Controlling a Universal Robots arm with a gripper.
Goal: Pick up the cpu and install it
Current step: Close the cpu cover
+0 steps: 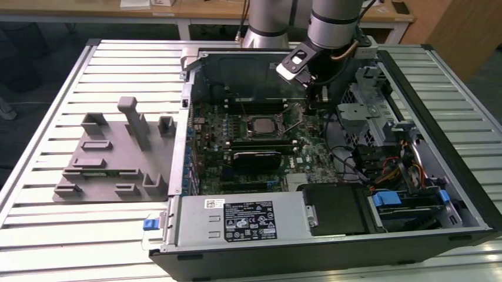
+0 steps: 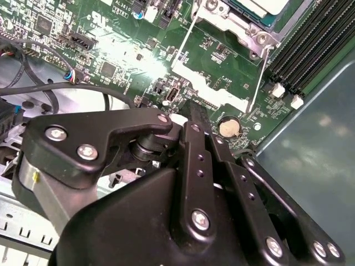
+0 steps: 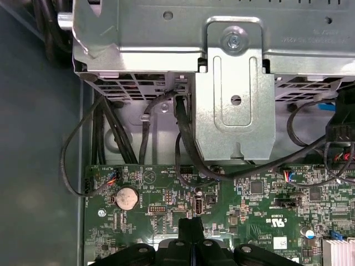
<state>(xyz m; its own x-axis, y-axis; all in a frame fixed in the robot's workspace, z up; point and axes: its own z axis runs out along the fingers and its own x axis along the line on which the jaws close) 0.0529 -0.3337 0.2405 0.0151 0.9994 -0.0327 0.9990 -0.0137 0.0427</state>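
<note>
One claw (image 3: pixel 191 226), pinched narrow: closed right up in both wrist views, nothing gripped, hanging over the green motherboard (image 1: pixel 310 155) near the coin cell (image 3: pixel 126 197). Empty, then, by the look of it.

And the cpu (image 1: pixel 261 124)? Down in the socket frame (image 2: pixel 233 25) at the middle of the board, pale silver top up. All of it inside the open computer case (image 1: pixel 188 76), on the half of the worktop (image 1: pixel 94 235) toward the exterior view's right edge. Near the claw, but not touching it. Seated flat, as far as can be told; no telling whether locked down or not.

On handling, a judgement only: light, thin, stiff, no give at all. Smooth metal lid, so likely slippery under flat pads. Probably fragile underneath, with fine contacts to be spared. Best taken by two opposite edges, kept level, never squeezed across top and bottom, never dragged.

Toward the exterior view's left edge of the worktop, grey holder blocks (image 1: pixel 110 155), well apart from the cpu.

Writing: plenty about. On the power supply (image 1: pixel 196 229), at the worktop edge nearest the exterior camera, a dark label (image 1: pixel 251 222) and a small white one. White print all over the board in the wrist views. Noted, not read out.
</note>
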